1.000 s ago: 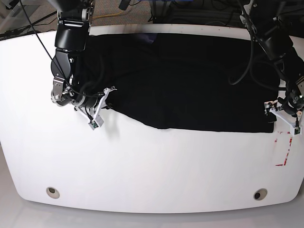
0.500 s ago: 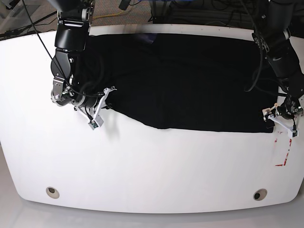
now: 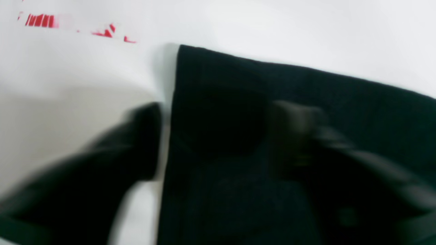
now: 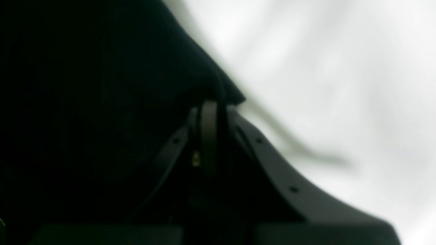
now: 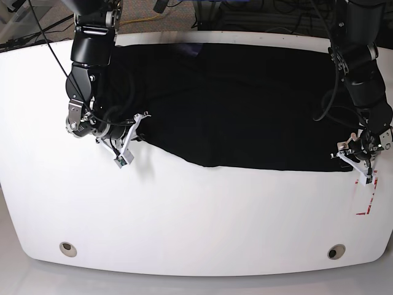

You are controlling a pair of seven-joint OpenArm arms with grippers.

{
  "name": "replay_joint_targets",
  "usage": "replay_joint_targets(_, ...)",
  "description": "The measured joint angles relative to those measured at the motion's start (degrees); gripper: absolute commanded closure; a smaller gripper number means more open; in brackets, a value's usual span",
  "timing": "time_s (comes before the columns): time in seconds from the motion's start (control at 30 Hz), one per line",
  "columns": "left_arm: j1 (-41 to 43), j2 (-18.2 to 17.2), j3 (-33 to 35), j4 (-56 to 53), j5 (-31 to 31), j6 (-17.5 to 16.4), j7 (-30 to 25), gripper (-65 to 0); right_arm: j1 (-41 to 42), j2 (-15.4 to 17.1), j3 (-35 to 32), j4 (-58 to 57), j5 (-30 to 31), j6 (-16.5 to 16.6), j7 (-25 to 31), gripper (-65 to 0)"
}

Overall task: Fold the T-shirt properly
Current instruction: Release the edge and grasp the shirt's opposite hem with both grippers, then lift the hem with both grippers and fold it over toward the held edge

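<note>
Black cloth, the T-shirt (image 5: 245,104) lies spread across the far half of the white desk (image 5: 196,215). The right gripper (image 5: 132,132) is pinched closed on the shirt's near edge toward the desk's left side. The left gripper (image 5: 353,161) straddles the shirt's near right corner, fingers (image 3: 143,136) still apart, beside red marks (image 5: 366,200).

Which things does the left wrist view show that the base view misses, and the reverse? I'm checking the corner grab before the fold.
Only the left wrist view shows it close up: the left pincer straddles the T-shirt corner, one finger on bare table, the other over cloth.

Only the base view shows the whole spread shirt, the right pincer at its opposite edge, and two round holes in the table.

Both show the shirt corner, the white table and the red markings.
</note>
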Motion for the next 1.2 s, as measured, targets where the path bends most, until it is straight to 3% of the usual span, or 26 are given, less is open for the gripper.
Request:
replay_joint_targets(0.03, 0.02, 0.0, 0.0, 0.0, 0.07, 0.02, 0.0, -7.6, 0.0, 0.0, 0.0, 0.0, 0.02, 0.0, 0.02, 0.0)
replay_joint_targets(0.1, 0.11, 0.39, 0.02, -0.04, 0.31, 0.04, -0.46, 0.0, 0.0, 0.0, 0.0, 0.0, 0.0, 0.0, 0.02, 0.0)
replay_joint_targets(0.3, 0.09, 1.42, 3.89, 0.28, -0.04, -0.04, -3.04, 0.0, -0.13, 0.0, 0.0, 2.05, -0.42, 0.0, -0.63, 0.0)
replay_joint_targets(0.4, 1.09, 1.77, 3.43, 3.17, -0.09, -4.24, -1.97, 0.0, 0.0, 0.7, -0.13, 5.66, -0.55, 0.0, -1.14, 0.0)
replay_joint_targets(0.47, 3.45, 1.97, 2.62, 7.89, -0.07, -6.49, -1.81, 0.0, 0.15, 1.62, -0.35, 7.67, -0.13, 0.15, -0.9, 0.0)
replay_joint_targets(0.67, 9.33, 3.21, 1.95, 22.86, 0.39, -7.19, 3.34, 0.0, -0.37, 2.69, -0.28, 10.73, -0.46, -0.02, -1.14, 0.0)
replay_joint_targets(0.8, 13.4, 4.42, 2.29, 34.05, -0.81, -11.67, 5.27, 0.0, -2.91, 3.69, -0.24, 13.14, 0.13, 0.11, -1.03, 0.0)
replay_joint_targets(0.9, 17.09, 4.87, 2.03, 41.48, -0.09, -12.24, 8.39, 0.0, -4.87, 4.74, 0.13, 16.52, -0.39, -0.04, -1.6, 0.0)
replay_joint_targets(1.0, 21.4, 5.99, 1.53, 49.22, 0.31, -12.33, 12.02, 0.0, -6.71, 4.57, 0.7, 20.5, 0.07, 0.0, -2.03, 0.0)
replay_joint_targets(1.2, 27.98, 7.54, -1.68, 58.8, 0.0, -15.37, 13.49, 0.0, -12.11, 4.17, 3.82, 27.87, -0.17, 0.09, -3.48, 0.0)
